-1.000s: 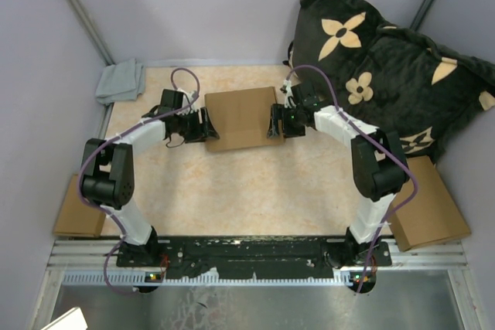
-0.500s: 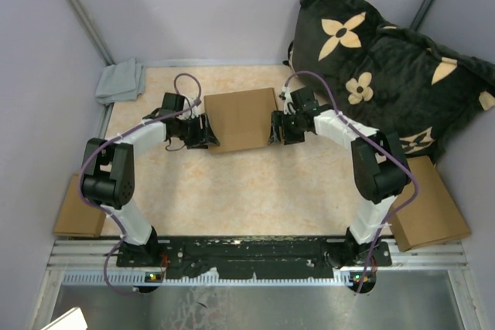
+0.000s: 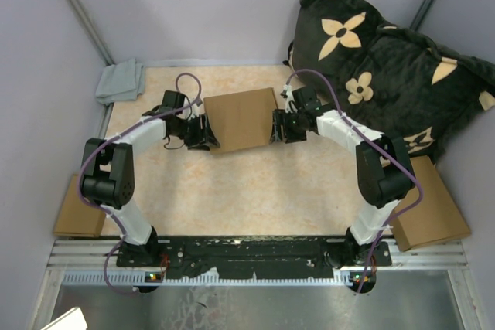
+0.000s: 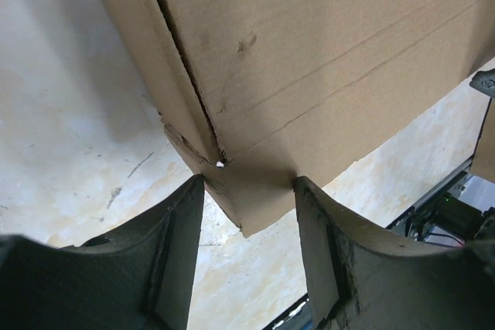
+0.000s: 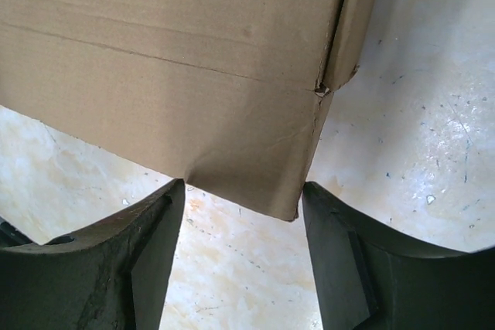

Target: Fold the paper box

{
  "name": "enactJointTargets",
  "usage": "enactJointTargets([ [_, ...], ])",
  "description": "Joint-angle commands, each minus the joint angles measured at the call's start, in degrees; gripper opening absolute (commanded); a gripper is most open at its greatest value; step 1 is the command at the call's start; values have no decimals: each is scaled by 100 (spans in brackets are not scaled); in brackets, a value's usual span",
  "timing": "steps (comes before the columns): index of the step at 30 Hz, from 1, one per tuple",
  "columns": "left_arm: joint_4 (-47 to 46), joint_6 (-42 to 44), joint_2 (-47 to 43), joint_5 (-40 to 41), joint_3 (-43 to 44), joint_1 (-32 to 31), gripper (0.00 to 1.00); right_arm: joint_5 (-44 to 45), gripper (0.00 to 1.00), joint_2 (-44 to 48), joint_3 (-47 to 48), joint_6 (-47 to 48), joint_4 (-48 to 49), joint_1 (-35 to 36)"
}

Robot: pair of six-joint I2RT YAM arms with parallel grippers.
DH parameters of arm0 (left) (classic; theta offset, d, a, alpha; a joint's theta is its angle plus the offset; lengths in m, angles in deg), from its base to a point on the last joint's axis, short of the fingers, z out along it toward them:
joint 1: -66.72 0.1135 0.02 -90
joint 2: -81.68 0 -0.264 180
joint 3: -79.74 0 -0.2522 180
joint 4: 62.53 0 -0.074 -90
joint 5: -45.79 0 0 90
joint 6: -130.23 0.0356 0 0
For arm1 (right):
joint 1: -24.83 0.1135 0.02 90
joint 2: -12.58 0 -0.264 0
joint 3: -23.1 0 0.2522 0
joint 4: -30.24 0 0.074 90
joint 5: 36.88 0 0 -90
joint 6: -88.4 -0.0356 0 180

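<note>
One paper box [image 3: 241, 119] (closed, brown) has two near corners clamped, one each by left gripper [image 4: 247, 191] and right gripper [image 5: 244, 191].

A pale, beige-mottled table [image 3: 255, 191] is carrying everything here, its surface showing small scuffs and specks up close. The paper box [image 3: 240, 119] is sitting toward twelve o'clock from the table's middle, its flat brown face turned upward and its near corners throwing shadow on the surface below. A folded grey cloth [image 3: 120, 81] is lying in the ten o'clock corner. A black pillow [image 3: 387, 67] with tan flowers is overhanging the two o'clock corner.
</note>
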Motion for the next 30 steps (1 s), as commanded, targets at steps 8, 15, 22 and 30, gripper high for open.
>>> enactJointTargets([
  [8,444,100,7,-356,409,-30,56,439,64,193,320,207,-100,64],
  [15,508,141,84,-394,480,-30,56,286,64,100,390,151,-22,63],
  [22,487,116,101,-540,467,-30,55,108,64,211,444,129,-80,96],
  [30,515,58,52,-844,536,-22,51,108,64,375,443,144,-227,154],
])
